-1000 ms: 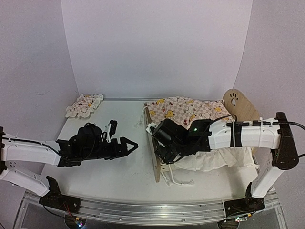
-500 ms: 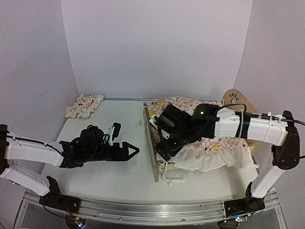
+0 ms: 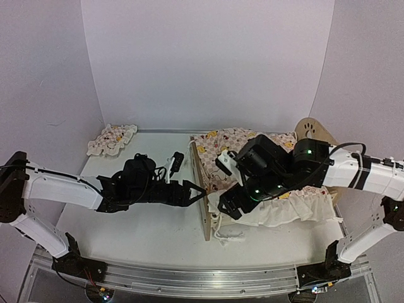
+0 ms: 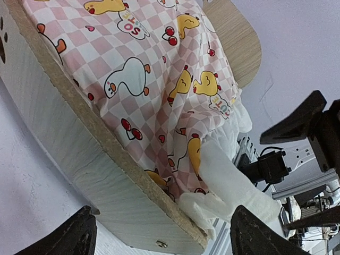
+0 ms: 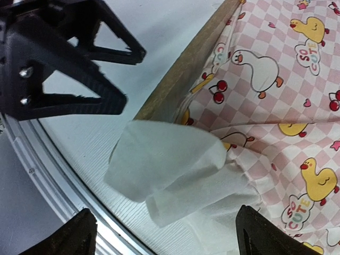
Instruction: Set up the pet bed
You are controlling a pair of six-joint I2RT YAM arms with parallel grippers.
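Observation:
The pet bed [image 3: 206, 211] stands right of centre, its paw-print headboard [image 3: 312, 132] at the far right. A pink duck-print cover [image 3: 249, 144] lies over it, its white ruffle [image 3: 284, 213] hanging down the near side. My left gripper [image 3: 199, 191] is open, its tips just left of the footboard [image 4: 79, 149]. My right gripper [image 3: 232, 208] hovers open over the cover's near-left corner, apart from it. In the right wrist view the white ruffle corner [image 5: 164, 164] lies ahead of the open right gripper [image 5: 170, 236]. The left gripper [image 4: 167, 239] holds nothing.
A small matching ruffled pillow [image 3: 112, 139] lies at the back left of the table [image 3: 126, 233]. White walls close in the back and both sides. A metal rail [image 3: 189, 281] runs along the near edge. A white cord [image 3: 230, 237] trails below the footboard.
The right gripper opened, let go of the cover and drew back to the right. The left arm reached right, up to the footboard. The ruffle now hangs over the near side.

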